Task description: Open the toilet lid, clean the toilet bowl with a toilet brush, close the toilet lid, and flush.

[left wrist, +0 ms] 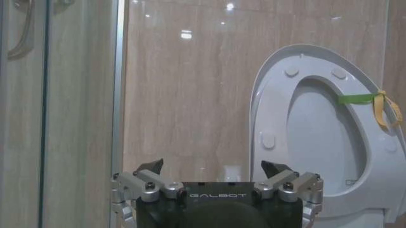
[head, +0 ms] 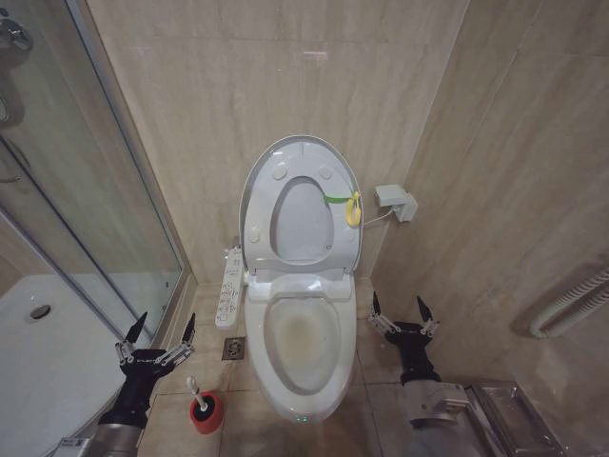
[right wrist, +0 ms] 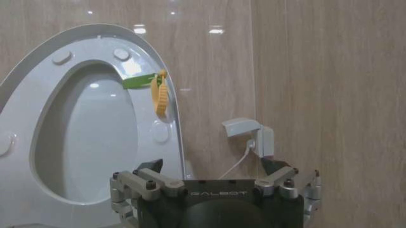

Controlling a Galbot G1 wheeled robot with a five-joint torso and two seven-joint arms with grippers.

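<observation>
White and glossy, the toilet lid [head: 297, 205] stands upright against the tiled wall with the seat raised against it, a yellow-green tag [head: 347, 204] at its edge, and the toilet bowl [head: 303, 345] lies open below with brownish stains inside. On the floor to the bowl's left, the toilet brush [head: 195, 390] sits in its red holder [head: 207, 412]. My left end effector [head: 157, 335] is held out to the left of the brush with fingers spread, and my right end effector [head: 401, 312] hangs spread and empty on the bowl's other side.

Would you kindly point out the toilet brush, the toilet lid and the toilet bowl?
toilet brush [head: 193, 386]: head view, on its white handle.
toilet lid [head: 303, 155]: head view, on its raised top edge.
toilet bowl [head: 335, 357]: head view, on its right rim.
</observation>
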